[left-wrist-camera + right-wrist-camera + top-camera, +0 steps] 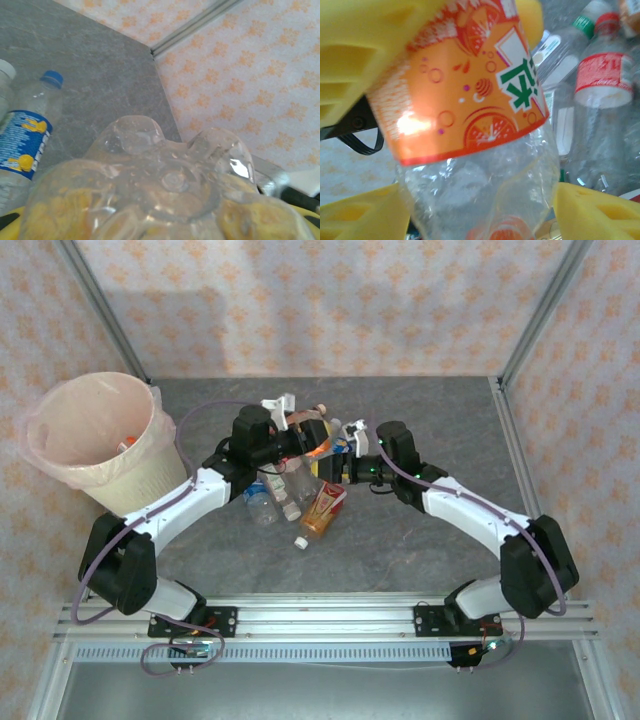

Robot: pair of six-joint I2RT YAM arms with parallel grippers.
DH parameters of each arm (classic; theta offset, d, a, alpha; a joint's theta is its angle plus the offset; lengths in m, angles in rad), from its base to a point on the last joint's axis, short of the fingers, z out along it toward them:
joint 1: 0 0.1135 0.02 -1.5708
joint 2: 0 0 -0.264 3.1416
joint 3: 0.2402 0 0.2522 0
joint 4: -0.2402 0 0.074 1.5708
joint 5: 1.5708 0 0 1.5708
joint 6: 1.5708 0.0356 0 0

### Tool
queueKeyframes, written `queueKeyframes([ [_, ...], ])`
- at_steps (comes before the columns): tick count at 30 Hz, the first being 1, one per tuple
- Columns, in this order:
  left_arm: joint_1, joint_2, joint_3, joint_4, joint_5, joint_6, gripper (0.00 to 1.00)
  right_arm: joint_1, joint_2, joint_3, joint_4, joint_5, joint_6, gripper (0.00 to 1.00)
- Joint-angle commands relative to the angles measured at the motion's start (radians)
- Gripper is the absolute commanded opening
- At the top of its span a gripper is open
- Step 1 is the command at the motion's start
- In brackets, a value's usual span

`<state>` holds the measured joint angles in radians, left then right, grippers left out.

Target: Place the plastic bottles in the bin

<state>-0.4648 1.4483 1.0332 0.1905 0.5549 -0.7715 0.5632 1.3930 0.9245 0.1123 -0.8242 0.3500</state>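
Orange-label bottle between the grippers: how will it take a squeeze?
The orange-label bottle looks empty, so it is probably very light. Its clear wall looks crumpled, so it likely gives under pressure. Glare on it suggests a slick surface that may slip.

The round cream-white plastic bin (95,445) stands at the rear left of the grey tabletop (440,410), to the left of the heap of small clear plastic bottles (290,495) lying at the table's middle. Over the heap's rear edge, an orange-labelled clear plastic bottle (318,438) sits between the left gripper (305,440) on its left and the right gripper (345,455) on its right. A blue-capped clear bottle (258,502) lies at the heap's left, and a red-and-orange-labelled bottle (322,508) lies at its front right.
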Motion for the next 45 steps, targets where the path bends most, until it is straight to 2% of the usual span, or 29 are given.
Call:
queueKeyframes([
  [1,0.004,-0.046,0.035,-0.079,-0.12,0.055,0.48,0.003,-0.067,0.015,-0.043,0.163,-0.036,0.84],
  [5,0.003,-0.104,0.034,-0.197,-0.271,0.113,0.48,0.003,-0.134,-0.039,-0.024,0.358,-0.022,1.0],
  [9,0.009,-0.183,0.046,-0.324,-0.418,0.17,0.48,0.003,-0.203,-0.099,-0.018,0.645,0.021,0.99],
  [12,0.011,-0.243,0.069,-0.425,-0.549,0.217,0.48,0.003,-0.233,-0.117,-0.088,0.894,0.069,0.99],
  [16,0.021,-0.321,0.116,-0.538,-0.714,0.307,0.48,0.001,-0.222,-0.106,-0.197,1.065,0.096,0.99],
  [24,0.099,-0.384,0.322,-0.704,-1.029,0.5,0.48,0.0,-0.19,-0.082,-0.249,1.084,0.118,0.99],
  [28,0.153,-0.38,0.421,-0.717,-1.188,0.598,0.49,0.0,-0.178,-0.072,-0.25,1.072,0.12,0.99],
  [31,0.207,-0.363,0.479,-0.708,-1.263,0.664,0.49,0.0,-0.171,-0.067,-0.251,1.064,0.12,0.99],
  [37,0.404,-0.302,0.532,-0.702,-1.316,0.704,0.49,0.001,-0.165,-0.061,-0.25,1.056,0.118,0.99],
  [39,0.484,-0.276,0.538,-0.7,-1.304,0.7,0.49,0.0,-0.161,-0.058,-0.25,1.055,0.115,0.99],
  [45,0.649,-0.172,0.564,-0.757,-1.261,0.645,0.5,0.0,-0.154,-0.047,-0.251,1.049,0.111,0.99],
])
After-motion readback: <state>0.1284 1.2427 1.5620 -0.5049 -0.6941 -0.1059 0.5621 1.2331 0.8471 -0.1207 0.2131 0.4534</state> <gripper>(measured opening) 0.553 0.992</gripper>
